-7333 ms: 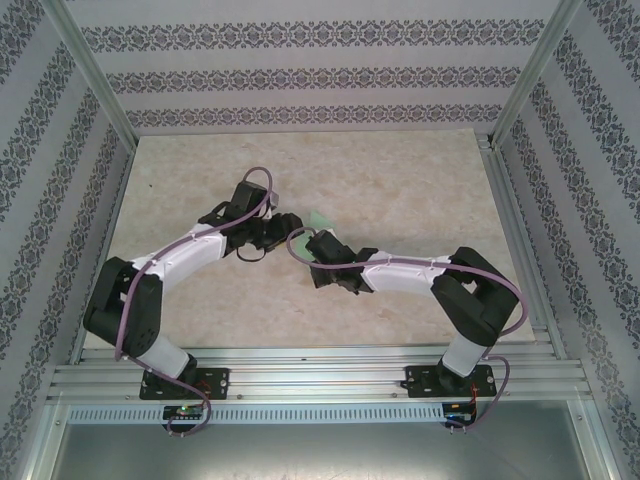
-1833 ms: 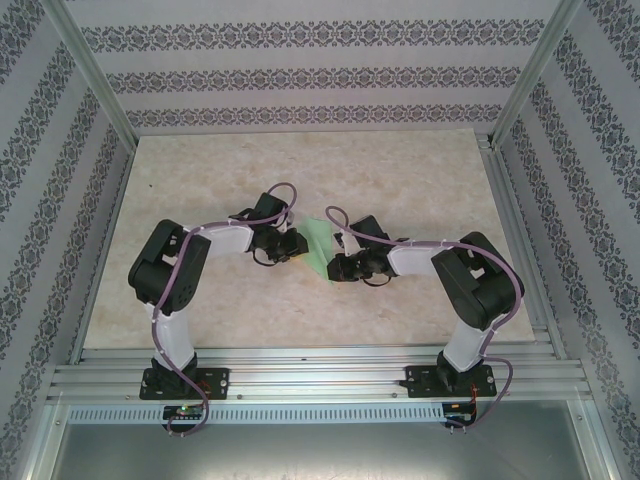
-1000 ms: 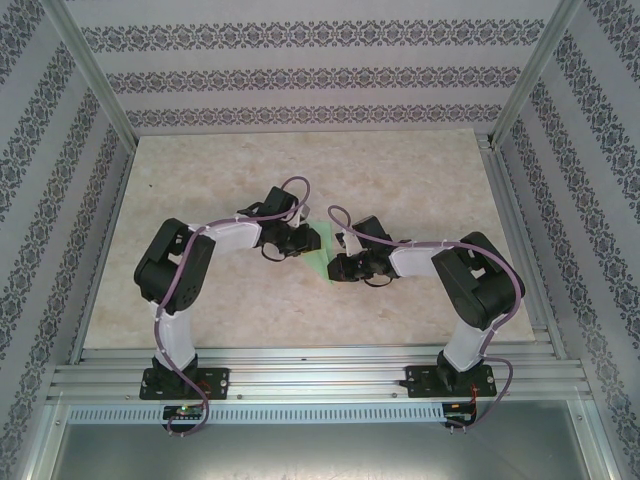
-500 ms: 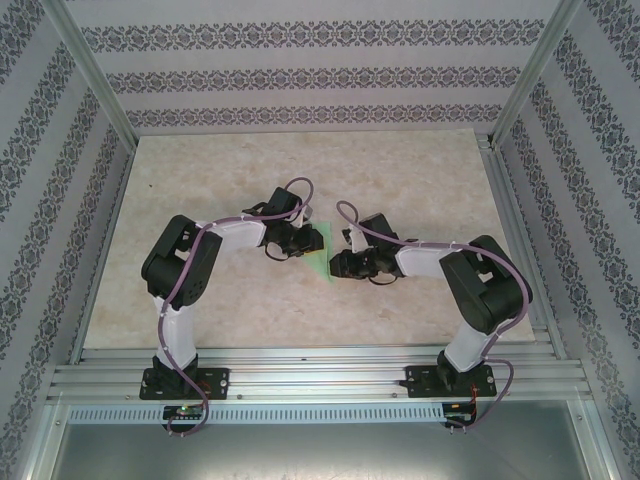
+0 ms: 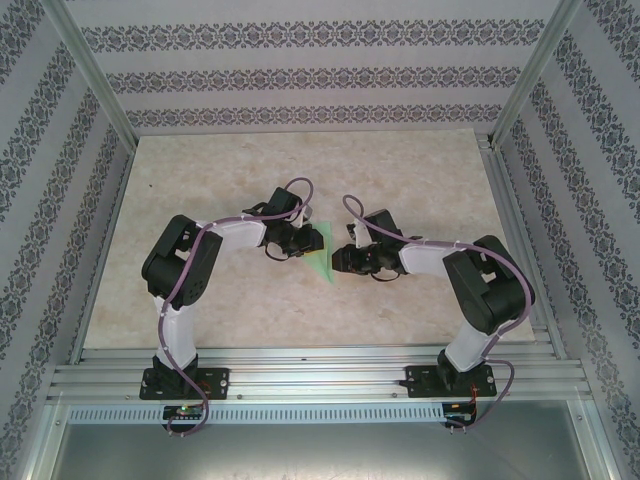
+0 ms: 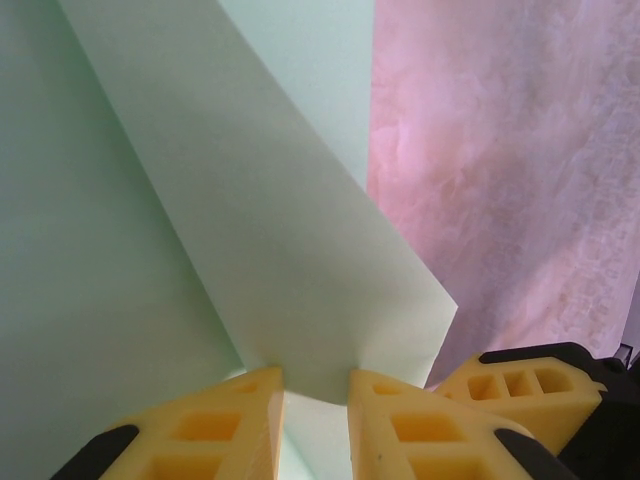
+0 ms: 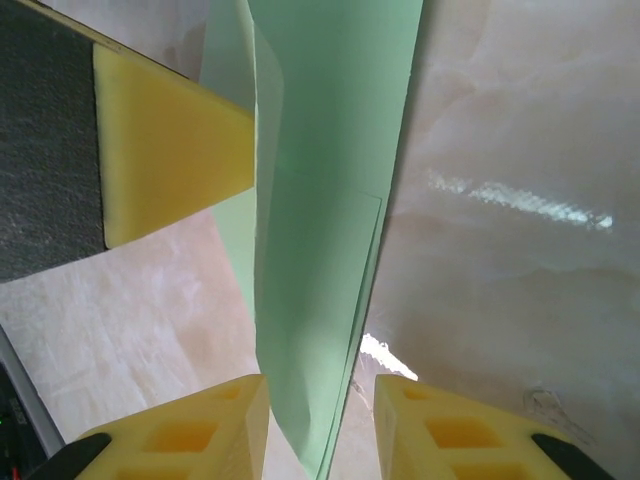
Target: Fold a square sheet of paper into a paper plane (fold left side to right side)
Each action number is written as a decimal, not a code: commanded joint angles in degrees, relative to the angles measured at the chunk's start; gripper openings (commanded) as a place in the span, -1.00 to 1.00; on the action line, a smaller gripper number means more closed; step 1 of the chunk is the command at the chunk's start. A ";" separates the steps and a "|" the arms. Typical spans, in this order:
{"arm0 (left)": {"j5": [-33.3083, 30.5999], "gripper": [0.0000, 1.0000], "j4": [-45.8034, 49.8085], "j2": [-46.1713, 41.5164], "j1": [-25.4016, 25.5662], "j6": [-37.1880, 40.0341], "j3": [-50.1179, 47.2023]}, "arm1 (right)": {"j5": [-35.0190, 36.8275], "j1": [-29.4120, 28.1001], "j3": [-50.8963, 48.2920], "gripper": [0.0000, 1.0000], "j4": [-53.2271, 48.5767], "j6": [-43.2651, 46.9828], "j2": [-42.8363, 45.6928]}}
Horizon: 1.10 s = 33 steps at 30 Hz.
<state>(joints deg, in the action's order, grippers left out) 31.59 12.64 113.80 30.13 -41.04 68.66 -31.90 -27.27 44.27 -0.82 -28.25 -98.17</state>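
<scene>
— Since the fold went left over right, how did things sit on the counter (image 5: 400,170)?
— Centrally. The left hand (image 6: 310,385) straddled the sheet of paper's (image 6: 120,250) lifted flap (image 6: 300,250), jaws slightly apart. The right hand (image 7: 318,392), also open, bracketed its edge, probably steadying it.

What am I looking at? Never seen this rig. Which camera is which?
Two robot arms are bolted at the near edge of a marble-look table. The wide picture comes from a fixed camera above and behind them. The other two come from a camera on each wrist, looking past its yellow fingers. On the table lies one pale green paper, partly folded. The left tool and right tool meet at it from either side. In each wrist view the fingers straddle a paper edge with gaps, so neither looks clamped.
</scene>
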 commanded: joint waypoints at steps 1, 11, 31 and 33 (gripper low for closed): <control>-0.52 -0.50 -1.35 0.91 0.41 -0.77 1.21 | -1.73 0.14 1.82 -0.34 4.08 -1.94 -1.29; -0.73 -0.50 -0.91 0.81 0.42 -0.80 1.14 | -5.50 2.69 6.19 -0.38 9.39 -7.26 -4.77; -0.96 -0.51 -0.38 0.64 0.55 -0.78 1.22 | -5.45 4.04 10.76 -0.52 8.64 -7.71 -10.50; -1.03 -0.51 -0.33 0.64 0.54 -0.80 1.20 | -5.60 4.31 10.27 -0.53 9.26 -7.90 -10.55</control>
<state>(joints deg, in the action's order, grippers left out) 30.17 12.71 113.99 30.15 -41.47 68.69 -37.41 -23.75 53.84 7.31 -36.21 -107.77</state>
